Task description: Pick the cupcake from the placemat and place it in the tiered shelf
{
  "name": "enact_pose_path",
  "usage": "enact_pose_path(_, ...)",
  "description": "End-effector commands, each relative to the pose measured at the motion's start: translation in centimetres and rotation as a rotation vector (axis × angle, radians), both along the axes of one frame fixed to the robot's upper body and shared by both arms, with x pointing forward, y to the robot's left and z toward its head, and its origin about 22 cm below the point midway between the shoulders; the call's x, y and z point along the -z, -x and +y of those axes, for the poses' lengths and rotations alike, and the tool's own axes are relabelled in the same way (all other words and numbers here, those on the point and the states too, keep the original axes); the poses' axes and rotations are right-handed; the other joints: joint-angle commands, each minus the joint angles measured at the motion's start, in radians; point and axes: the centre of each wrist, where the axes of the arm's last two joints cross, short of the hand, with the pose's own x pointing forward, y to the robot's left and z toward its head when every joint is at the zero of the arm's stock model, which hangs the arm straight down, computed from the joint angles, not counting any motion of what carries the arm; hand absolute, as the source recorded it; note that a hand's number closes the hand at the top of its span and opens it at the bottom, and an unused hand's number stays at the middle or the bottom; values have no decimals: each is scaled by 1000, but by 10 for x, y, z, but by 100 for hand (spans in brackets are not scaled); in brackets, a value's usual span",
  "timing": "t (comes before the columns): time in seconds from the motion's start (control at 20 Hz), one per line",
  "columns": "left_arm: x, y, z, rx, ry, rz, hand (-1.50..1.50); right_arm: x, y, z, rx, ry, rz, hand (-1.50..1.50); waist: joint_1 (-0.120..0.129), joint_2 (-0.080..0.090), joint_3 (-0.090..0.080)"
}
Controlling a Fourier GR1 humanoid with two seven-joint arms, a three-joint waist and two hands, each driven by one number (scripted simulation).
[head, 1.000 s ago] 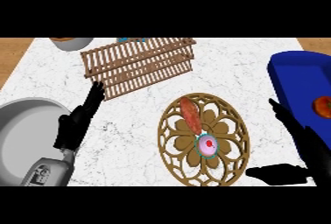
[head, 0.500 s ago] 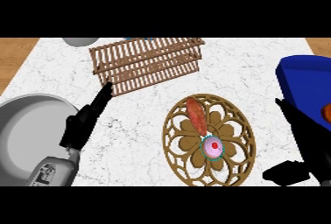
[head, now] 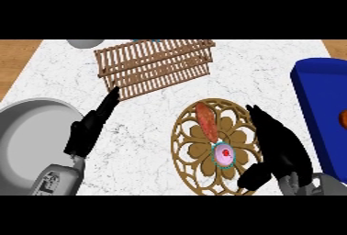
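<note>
Leftmost, a grey pan [head: 30, 137] lies on the white marbled tabletop [head: 271, 69], just left of the left hand [head: 85, 133]. That hand hovers with its fingers straight and together, pointing up and to the right; its fingertips reach the lower left corner of the wooden tiered shelf [head: 156, 64], which lies slanted above and to the right of it. A grey bowl [head: 85, 42] shows partly beyond the shelf's upper left end.

Right of the left hand, well apart from it, sits the round openwork placemat [head: 196, 160]. On it lies a reddish sausage [head: 207, 121], and just below that the cupcake [head: 224, 155], pink-topped with a teal rim, near the mat's middle.

The right hand [head: 281, 149] overlaps the placemat's right edge, fingers stretched upward and thumb reaching left, just beside the cupcake; it holds nothing. To the right of this hand stands a blue tray [head: 322, 105] with a small orange thing [head: 341, 118] at the view's edge.
</note>
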Motion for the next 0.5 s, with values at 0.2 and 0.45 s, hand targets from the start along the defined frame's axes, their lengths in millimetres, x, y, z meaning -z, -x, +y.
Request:
enact_pose_path(0.2, 41, 26, 23, -109, -38, 172, 0, 9, -13, 46, 156, 106, 137, -150, -24, 5, -11)
enact_pose_path(0.45, 42, 32, 36, -112, -29, 172, 0, 32, -12, 57, 163, 199, 132, -150, -33, 1, -11)
